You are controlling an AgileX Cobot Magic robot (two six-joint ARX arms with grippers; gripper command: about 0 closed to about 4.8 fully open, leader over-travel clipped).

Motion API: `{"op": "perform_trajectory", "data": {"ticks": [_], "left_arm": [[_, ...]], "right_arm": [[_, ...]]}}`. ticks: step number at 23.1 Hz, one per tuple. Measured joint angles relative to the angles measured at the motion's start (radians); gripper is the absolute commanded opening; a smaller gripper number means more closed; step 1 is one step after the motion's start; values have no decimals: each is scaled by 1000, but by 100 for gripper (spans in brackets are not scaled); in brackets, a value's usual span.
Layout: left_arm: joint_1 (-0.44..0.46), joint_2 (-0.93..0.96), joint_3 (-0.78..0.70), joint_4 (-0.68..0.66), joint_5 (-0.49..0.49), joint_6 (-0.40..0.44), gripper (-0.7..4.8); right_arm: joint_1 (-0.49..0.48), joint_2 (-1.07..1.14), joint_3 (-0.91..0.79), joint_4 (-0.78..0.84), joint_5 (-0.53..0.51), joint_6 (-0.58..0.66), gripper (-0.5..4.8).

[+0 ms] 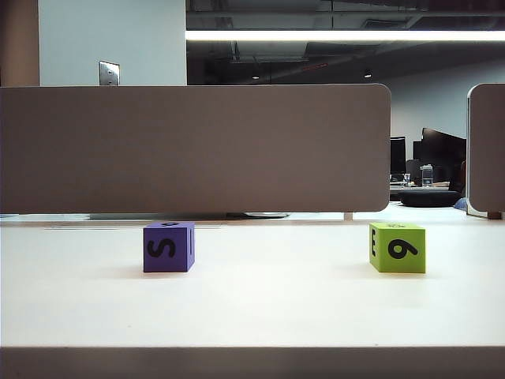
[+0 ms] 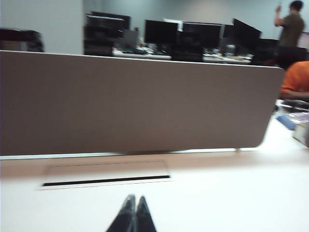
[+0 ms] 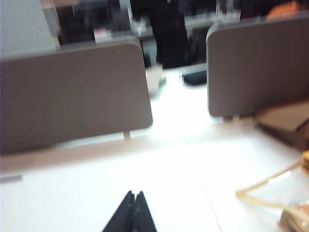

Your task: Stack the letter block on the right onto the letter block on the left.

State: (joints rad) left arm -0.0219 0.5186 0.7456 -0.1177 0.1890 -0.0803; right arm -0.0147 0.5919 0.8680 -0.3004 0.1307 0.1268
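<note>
In the exterior view a purple block (image 1: 168, 247) with a black S stands on the white table (image 1: 268, 308) at the left. A green letter block (image 1: 397, 247) stands at the right, well apart from it. Neither arm shows in that view. My left gripper (image 2: 135, 197) is shut with nothing in it, its black fingertips pressed together above bare table. In the right wrist view my right gripper (image 3: 134, 193) is also shut and empty. Neither wrist view shows a block.
A grey divider panel (image 1: 193, 148) runs along the table's back edge, with a second panel (image 1: 486, 150) at the far right. A cable slot (image 2: 106, 180) lies in the table before the divider. A yellowish cable (image 3: 263, 191) lies on the table at the right of the right wrist view.
</note>
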Motion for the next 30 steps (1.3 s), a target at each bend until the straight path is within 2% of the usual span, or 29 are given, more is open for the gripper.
{"op": "perform_trajectory", "data": {"ticks": [4, 6, 7, 8, 10, 11, 16, 19, 23, 30], "left_arm": [[-13, 131, 47, -1, 134, -3, -5], [-27, 246, 76, -35, 336, -8, -5], [-39, 269, 77, -38, 386, -26, -5], [-53, 294, 77, -53, 431, -74, -5], [-66, 314, 77, -60, 389, -144, -5], [-68, 315, 77, -61, 352, -157, -5], [-64, 314, 78, -77, 260, -162, -5], [-79, 314, 79, -121, 252, -161, -5], [-117, 313, 79, -172, 247, -129, -5], [-168, 301, 79, -218, 243, -103, -5]], "right_arm": [[35, 187, 135, -126, 0, 20, -5], [120, 397, 255, -214, 7, 27, -5], [140, 447, 278, -245, 13, 27, -3], [172, 520, 315, -296, 19, 26, 22], [233, 652, 377, -312, 29, 22, 449], [257, 725, 394, -312, 26, 22, 479], [293, 890, 400, -332, 27, 35, 479], [312, 978, 401, -331, 20, 59, 479], [304, 1065, 401, -346, 24, 169, 479], [315, 1147, 401, -364, 18, 206, 479]]}}
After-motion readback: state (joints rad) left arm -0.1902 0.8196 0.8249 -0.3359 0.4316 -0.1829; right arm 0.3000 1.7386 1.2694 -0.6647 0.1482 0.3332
